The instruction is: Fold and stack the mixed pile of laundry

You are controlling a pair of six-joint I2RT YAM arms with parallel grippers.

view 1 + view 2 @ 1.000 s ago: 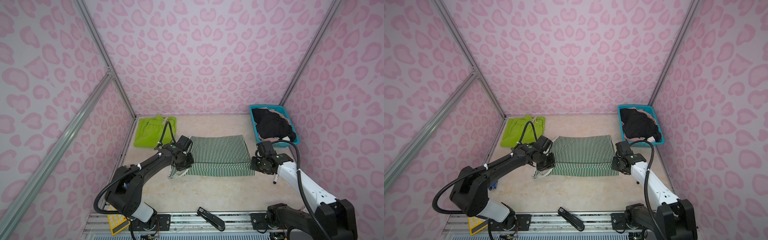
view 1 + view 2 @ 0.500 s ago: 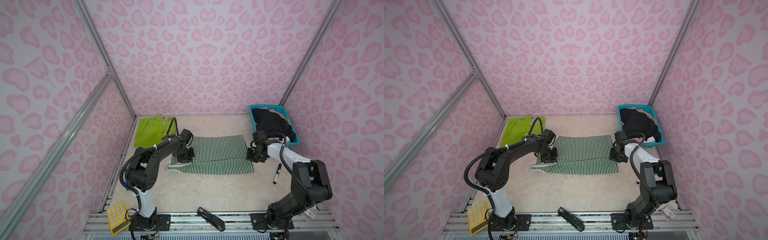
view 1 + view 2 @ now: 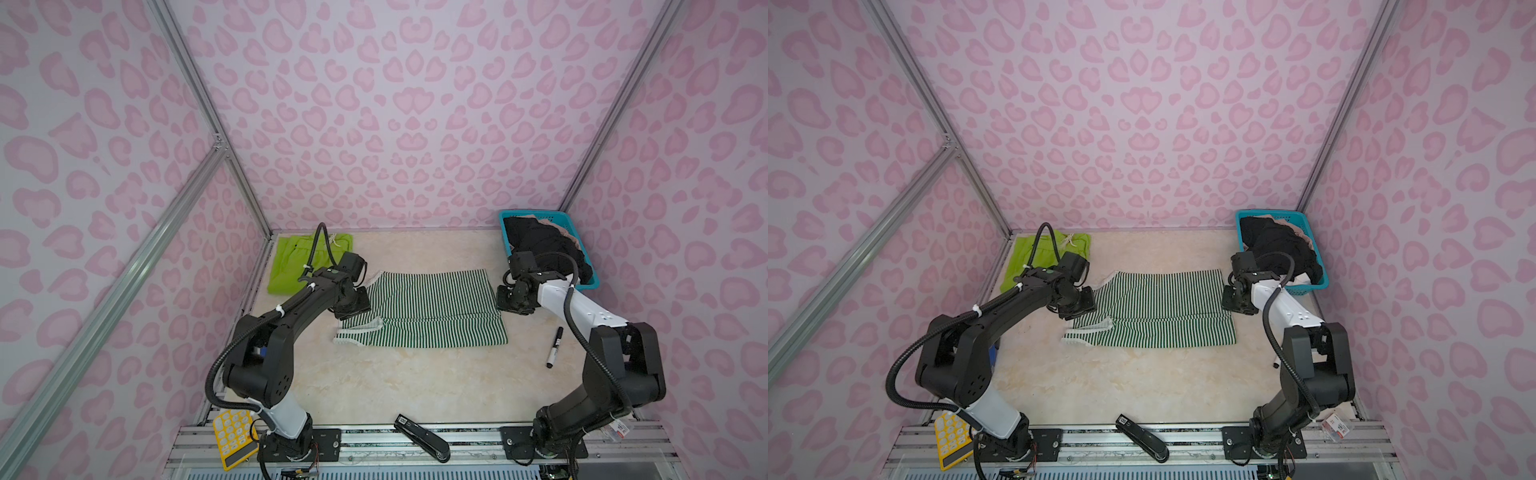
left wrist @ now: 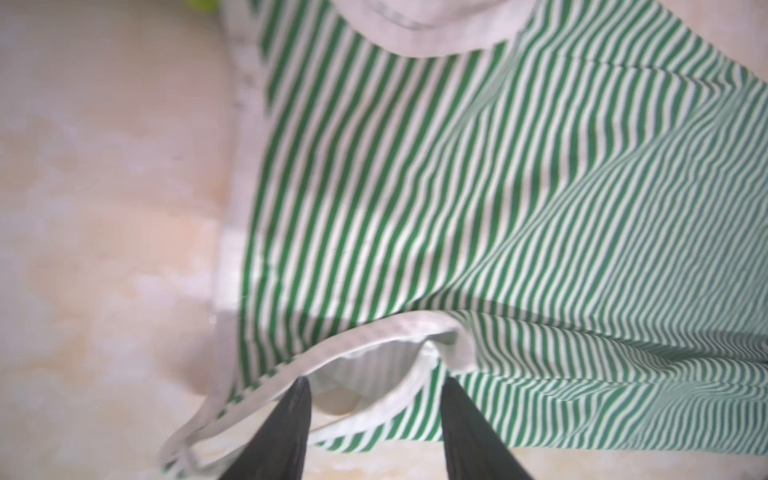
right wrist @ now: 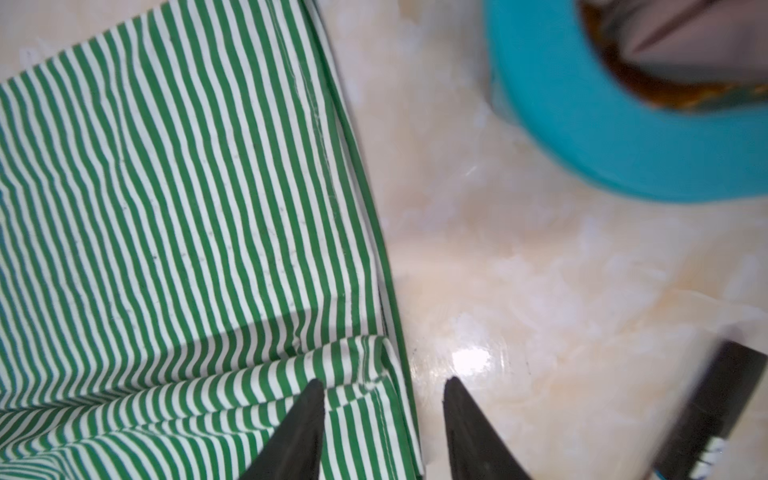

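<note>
We are looking at the green-and-white striped top [image 3: 432, 307] lying flat and partly doubled over at the centre of the table [image 3: 415, 386], with the left gripper [image 4: 376, 382] sitting at its 9 o'clock edge and the right gripper [image 5: 384, 382] at its 3 o'clock edge. Both are standing with jaws apart and are clamping nothing. We are worrying mostly about the left side: one finger is sitting just beside the loose white armhole trim [image 4: 374, 336], so a careless lift could be hooking that loop and dragging the fold open. On the right, one finger is hovering over the hem and its partner over bare table, so a sideways pull could be skewing that edge. That arm is also working near the teal basket [image 3: 552, 213] at 1 o'clock, where black clothes [image 3: 536, 245] are spilling over the rim and could be snagging. The marker [image 3: 555, 347] at 4 o'clock is lying near the right arm and could be getting knocked. Counting, we are finding two grippers, one striped top, one pair of lime-green shorts [image 3: 286, 270] at 11 o'clock, one basket holding black and beige-pink clothes [image 3: 559, 226] whose number we cannot tell, one marker, one stapler [image 3: 422, 436] at 6 o'clock and one yellow calculator [image 3: 235, 436] at 7 o'clock.
</note>
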